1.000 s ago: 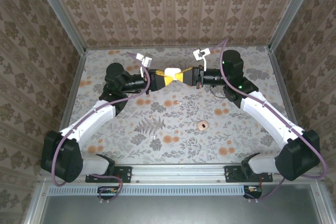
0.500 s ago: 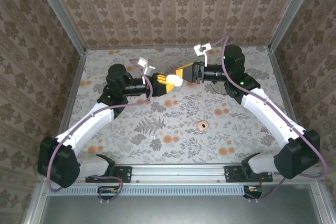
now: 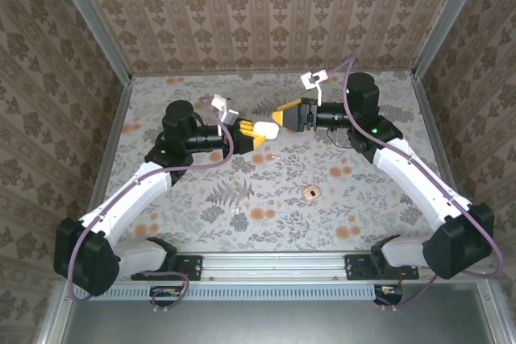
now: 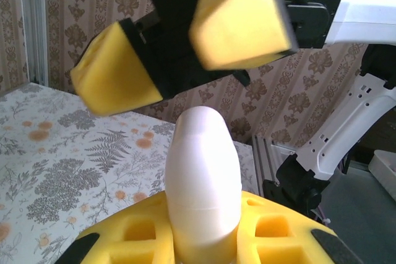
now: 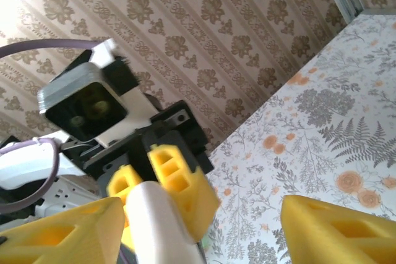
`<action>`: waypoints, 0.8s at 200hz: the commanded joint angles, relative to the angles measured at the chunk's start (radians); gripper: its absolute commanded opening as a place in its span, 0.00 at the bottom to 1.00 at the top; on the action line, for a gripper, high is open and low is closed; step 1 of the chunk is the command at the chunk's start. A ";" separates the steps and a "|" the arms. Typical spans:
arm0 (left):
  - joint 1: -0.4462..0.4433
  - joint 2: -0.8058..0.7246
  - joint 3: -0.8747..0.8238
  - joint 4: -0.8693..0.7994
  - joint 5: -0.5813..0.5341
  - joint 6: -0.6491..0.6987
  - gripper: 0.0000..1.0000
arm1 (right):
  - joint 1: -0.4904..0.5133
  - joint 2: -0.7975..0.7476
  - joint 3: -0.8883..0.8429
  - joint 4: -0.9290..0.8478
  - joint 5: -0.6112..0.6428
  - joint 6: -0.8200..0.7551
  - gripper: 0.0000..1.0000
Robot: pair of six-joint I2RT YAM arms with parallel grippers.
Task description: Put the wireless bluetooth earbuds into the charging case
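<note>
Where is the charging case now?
Top view, far centre: the charging case sits in the left gripper above the table, facing the open right gripper.

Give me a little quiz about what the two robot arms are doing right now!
1. True or false: the right pincer is shut tight.
2. What does the left pincer hold? A) a spoon B) the small white glossy plastic charging case C) nothing
3. Fill in: the round pinkish-tan disc with a dark centre lies on the flower-patterned ___.
Key: 1 false, its jaws stand open; 2 B; 3 table.
</note>
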 commanded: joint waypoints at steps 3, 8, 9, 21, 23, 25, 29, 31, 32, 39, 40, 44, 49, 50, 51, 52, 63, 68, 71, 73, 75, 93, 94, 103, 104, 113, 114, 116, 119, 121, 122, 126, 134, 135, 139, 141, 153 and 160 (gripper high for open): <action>0.003 0.016 0.020 0.012 0.028 -0.019 0.00 | 0.023 -0.045 -0.013 0.023 -0.034 -0.064 0.72; 0.003 0.019 0.022 0.019 0.032 -0.025 0.00 | 0.030 -0.043 -0.010 0.006 -0.030 -0.079 0.73; 0.003 0.019 0.023 0.020 0.032 -0.027 0.00 | 0.031 -0.043 -0.010 0.003 -0.029 -0.081 0.73; 0.003 0.027 0.027 0.031 0.038 -0.045 0.00 | 0.044 -0.035 -0.002 -0.034 -0.024 -0.111 0.74; 0.004 0.029 0.029 0.032 0.039 -0.047 0.00 | 0.046 -0.033 -0.001 -0.038 -0.024 -0.115 0.74; 0.004 0.029 0.028 0.034 0.040 -0.050 0.00 | 0.048 -0.029 0.000 -0.040 -0.024 -0.118 0.74; 0.004 0.030 0.030 0.035 0.042 -0.055 0.00 | 0.052 -0.026 0.000 -0.048 -0.025 -0.125 0.75; 0.004 0.031 0.031 0.034 0.043 -0.056 0.00 | 0.053 -0.024 0.000 -0.049 -0.025 -0.127 0.75; 0.004 0.032 0.032 0.035 0.043 -0.058 0.00 | 0.054 -0.024 0.001 -0.049 -0.025 -0.128 0.76; 0.003 0.033 0.036 0.036 0.045 -0.063 0.00 | 0.059 -0.017 0.001 -0.059 -0.025 -0.136 0.77; 0.003 0.033 0.036 0.036 0.046 -0.063 0.00 | 0.060 -0.016 0.001 -0.060 -0.025 -0.137 0.77; 0.004 0.034 0.037 0.036 0.048 -0.067 0.00 | 0.063 -0.013 0.001 -0.063 -0.024 -0.142 0.77; 0.002 0.035 0.039 0.036 0.050 -0.068 0.00 | 0.065 -0.009 0.001 -0.066 -0.023 -0.147 0.78; 0.002 0.034 0.039 0.037 0.050 -0.069 0.00 | 0.065 -0.007 0.001 -0.067 -0.022 -0.147 0.78; 0.002 0.035 0.039 0.038 0.051 -0.070 0.00 | 0.066 -0.008 0.001 -0.068 -0.022 -0.148 0.79; 0.002 0.035 0.039 0.037 0.051 -0.071 0.00 | 0.067 -0.007 0.001 -0.071 -0.021 -0.148 0.79; 0.001 0.034 0.040 0.041 0.054 -0.073 0.00 | 0.068 0.002 0.005 -0.086 -0.010 -0.158 0.79; -0.001 0.033 0.036 0.046 0.053 -0.075 0.00 | 0.068 0.006 0.006 -0.094 -0.004 -0.165 0.79; -0.001 0.034 0.032 0.050 0.053 -0.076 0.00 | 0.067 0.009 0.007 -0.100 0.000 -0.170 0.79; -0.001 0.034 0.031 0.053 0.055 -0.077 0.00 | 0.068 0.011 0.009 -0.104 0.005 -0.173 0.79; -0.001 0.033 0.029 0.055 0.054 -0.078 0.00 | 0.067 0.013 0.011 -0.112 0.008 -0.177 0.79; -0.003 0.039 0.008 0.106 0.053 -0.096 0.00 | 0.059 0.037 0.044 -0.184 0.045 -0.207 0.78; -0.003 0.039 0.007 0.109 0.053 -0.098 0.00 | 0.059 0.037 0.046 -0.188 0.045 -0.208 0.78; -0.003 0.045 0.001 0.132 0.055 -0.111 0.00 | 0.050 0.049 0.063 -0.217 0.052 -0.210 0.78; -0.003 0.046 0.001 0.135 0.056 -0.113 0.00 | 0.049 0.050 0.064 -0.220 0.053 -0.210 0.78; -0.003 0.051 0.006 0.144 0.060 -0.119 0.00 | 0.039 0.058 0.070 -0.231 0.063 -0.208 0.78; -0.003 0.051 0.007 0.144 0.060 -0.120 0.00 | 0.038 0.058 0.070 -0.232 0.064 -0.208 0.78; -0.003 0.053 0.009 0.144 0.062 -0.121 0.00 | 0.035 0.059 0.068 -0.231 0.065 -0.207 0.78; -0.003 0.054 0.012 0.144 0.065 -0.123 0.00 | 0.031 0.060 0.068 -0.229 0.069 -0.205 0.78; -0.003 0.055 0.014 0.143 0.068 -0.124 0.00 | 0.029 0.062 0.067 -0.228 0.071 -0.202 0.78; -0.003 0.055 0.015 0.142 0.069 -0.125 0.00 | 0.027 0.063 0.067 -0.228 0.073 -0.201 0.78; -0.003 0.055 0.020 0.139 0.072 -0.123 0.00 | 0.022 0.065 0.065 -0.223 0.079 -0.195 0.77; -0.003 0.055 0.026 0.130 0.077 -0.121 0.00 | 0.009 0.071 0.062 -0.216 0.087 -0.182 0.77; -0.003 0.055 0.027 0.129 0.078 -0.121 0.00 | 0.007 0.071 0.062 -0.215 0.087 -0.180 0.77; -0.003 0.055 0.029 0.125 0.079 -0.116 0.00 | 0.000 0.074 0.062 -0.211 0.088 -0.170 0.77; -0.003 0.053 0.030 0.124 0.080 -0.115 0.00 | -0.003 0.076 0.061 -0.206 0.088 -0.166 0.77; -0.003 0.049 0.028 0.119 0.078 -0.107 0.00 | -0.027 0.083 0.056 -0.184 0.088 -0.129 0.77; -0.003 0.048 0.025 0.118 0.075 -0.104 0.00 | -0.043 0.083 0.052 -0.167 0.082 -0.103 0.77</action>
